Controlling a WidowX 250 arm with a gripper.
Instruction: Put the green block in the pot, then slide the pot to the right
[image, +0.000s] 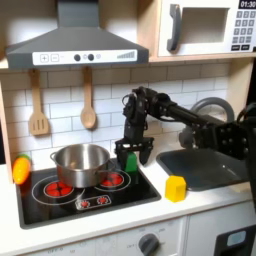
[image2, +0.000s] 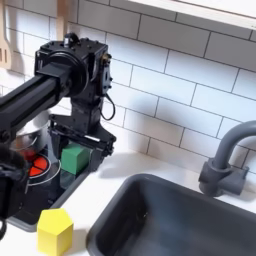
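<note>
The green block (image: 131, 160) sits low over the stove's back right corner, between the fingers of my gripper (image: 133, 156). In the second exterior view the same green block (image2: 72, 158) shows between the black fingers of the gripper (image2: 76, 152), which are wide open. The block rests on the stove top. The silver pot (image: 82, 163) stands between the stove's left and right burners, to the first exterior view's left of the gripper and apart from it.
A yellow block (image: 176, 187) (image2: 55, 230) lies on the counter in front of the sink (image: 205, 168) (image2: 170, 215). An orange toy (image: 20, 170) rests at the stove's left edge. The faucet (image2: 225, 165) rises behind the sink. Utensils hang on the tiled wall.
</note>
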